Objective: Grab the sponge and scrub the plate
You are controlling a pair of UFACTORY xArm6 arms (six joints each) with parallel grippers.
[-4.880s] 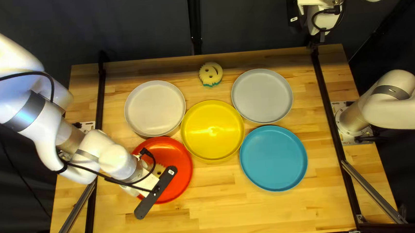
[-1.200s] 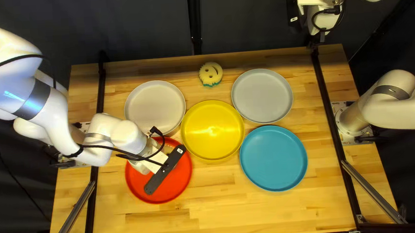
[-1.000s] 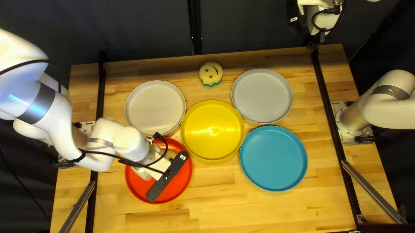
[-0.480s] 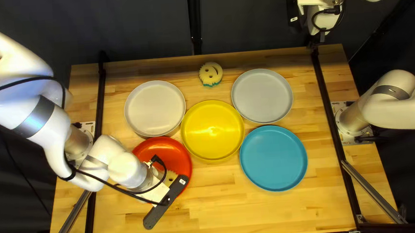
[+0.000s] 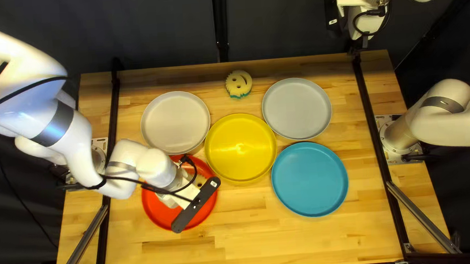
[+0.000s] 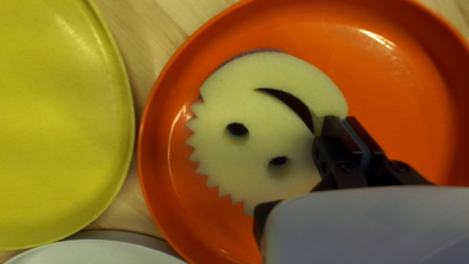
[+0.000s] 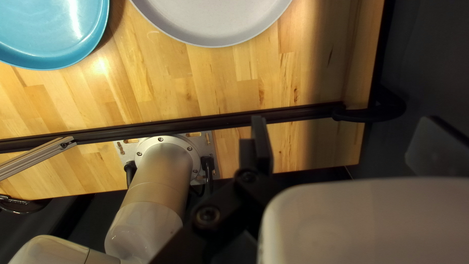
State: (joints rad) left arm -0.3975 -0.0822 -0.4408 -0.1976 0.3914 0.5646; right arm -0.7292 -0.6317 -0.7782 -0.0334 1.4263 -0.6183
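Over the red plate (image 5: 155, 209), my left gripper (image 5: 193, 198) hides its fingertips under its wrist mount, and a bit of cream sponge (image 5: 200, 179) shows beside it. The left wrist view has the left gripper (image 6: 341, 124) shut on the rim of the round smiley sponge (image 6: 234, 156), near its mouth slot. That sponge lies flat over the red plate (image 6: 405, 98); contact with the surface cannot be judged. My right gripper (image 5: 365, 40) hangs beyond the far edge of the table. In the right wrist view the right gripper (image 7: 342, 139) stands open, holding nothing.
A second smiley sponge (image 5: 239, 84) lies near the far edge. Around the middle are a yellow plate (image 5: 240, 148), a white plate (image 5: 175, 122), a grey plate (image 5: 297, 108) and a blue plate (image 5: 310, 179). The yellow plate sits close beside the red one.
Over the last half second my left gripper and its sponge have moved toward the far edge and slightly right, after moving nearer just before. The right arm has kept still.
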